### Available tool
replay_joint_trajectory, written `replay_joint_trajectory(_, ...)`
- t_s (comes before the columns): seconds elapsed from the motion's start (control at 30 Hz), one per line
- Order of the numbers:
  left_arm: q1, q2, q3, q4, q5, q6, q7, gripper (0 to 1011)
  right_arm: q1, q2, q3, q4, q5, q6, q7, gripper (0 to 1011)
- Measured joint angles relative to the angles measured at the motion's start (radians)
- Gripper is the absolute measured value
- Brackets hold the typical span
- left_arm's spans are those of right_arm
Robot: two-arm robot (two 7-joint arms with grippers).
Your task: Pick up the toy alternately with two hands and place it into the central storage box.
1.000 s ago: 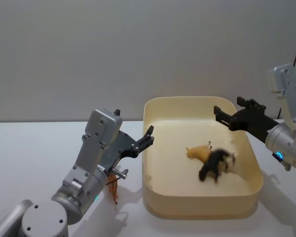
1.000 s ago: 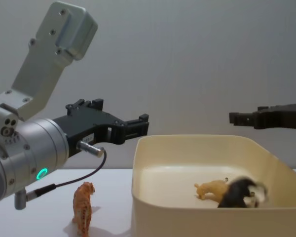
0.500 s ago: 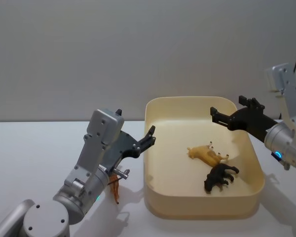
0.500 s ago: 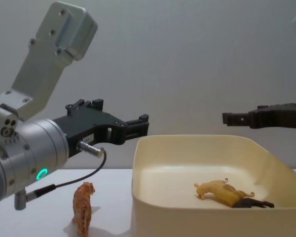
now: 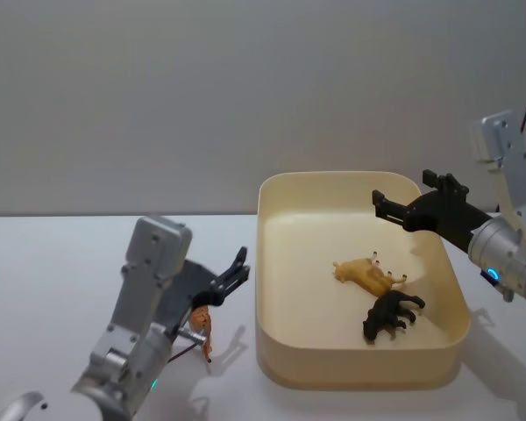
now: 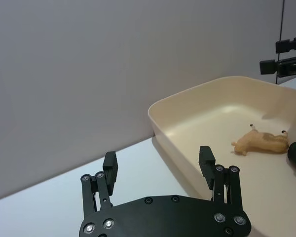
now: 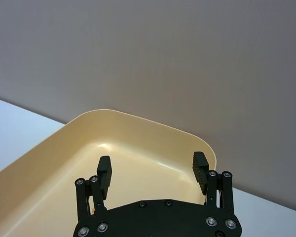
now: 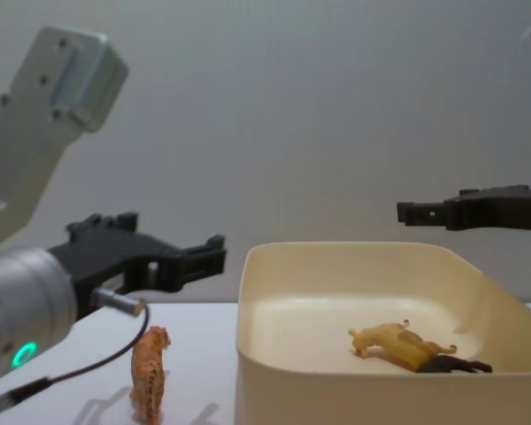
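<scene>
Tiger toy (image 8: pixel 150 370) lower left, outside storage box (image 5: pixel 333 175); left pincer (image 5: pixel 238 270) is held spread above it, presumably for pickup. Right pincer (image 5: pixel 379 203) is held spread over box.

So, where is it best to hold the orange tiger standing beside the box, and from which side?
Probably the trunk, across its flanks, from above with the open left gripper. The tiger stands upright on the table, apart from the storage box; its body is narrow, its legs thin. The right gripper hangs over the box.
</scene>
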Motion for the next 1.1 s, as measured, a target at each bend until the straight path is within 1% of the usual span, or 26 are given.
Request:
replay_joint_trajectory(0.13, 0.038, 0.022, -0.004, -0.029, -0.034, 0.027, 0.04, 1001, 0.0, 0.0, 0.0, 0.0, 0.0, 0.0, 0.0, 1001)
replay_joint_trajectory(0.2, 0.061, 0.035, -0.007, -0.046, -0.062, 0.049, 0.065, 1001, 0.001, -0.001, -0.001, 0.0, 0.0, 0.001, 0.0, 1001)
replay_joint_trajectory(0.23, 0.061, 0.035, -0.007, -0.046, -0.062, 0.049, 0.065, 1001, 0.001, -0.001, -0.001, 0.0, 0.0, 0.001, 0.0, 1001)
replay_joint_trajectory(0.33, 0.083, 0.048, -0.011, -0.057, -0.094, 0.074, 0.075, 1001, 0.001, -0.001, -0.001, 0.0, 0.0, 0.001, 0.0, 1001)
replay_joint_trajectory(0.43, 0.091, 0.053, -0.014, -0.058, -0.111, 0.088, 0.074, 1001, 0.001, -0.001, -0.001, 0.0, 0.0, 0.001, 0.0, 1001)
replay_joint_trajectory(0.57, 0.095, 0.057, -0.019, -0.049, -0.139, 0.11, 0.047, 1001, 0.001, -0.001, -0.001, 0.0, 0.0, 0.001, 0.0, 1001)
replay_joint_trajectory(0.7, 0.09, 0.054, -0.023, -0.029, -0.152, 0.12, 0.019, 1001, 0.001, -0.001, -0.001, 0.0, 0.0, 0.001, 0.0, 1001)
replay_joint_trajectory(0.97, 0.058, 0.027, -0.027, 0.035, -0.171, 0.136, -0.058, 1001, 0.001, -0.001, -0.001, 0.0, 0.0, 0.001, 0.0, 1001)
replay_joint_trajectory(1.1, 0.044, 0.015, -0.028, 0.059, -0.172, 0.148, -0.078, 1001, 0.001, -0.001, -0.001, 0.0, 0.0, 0.001, 0.0, 1001)
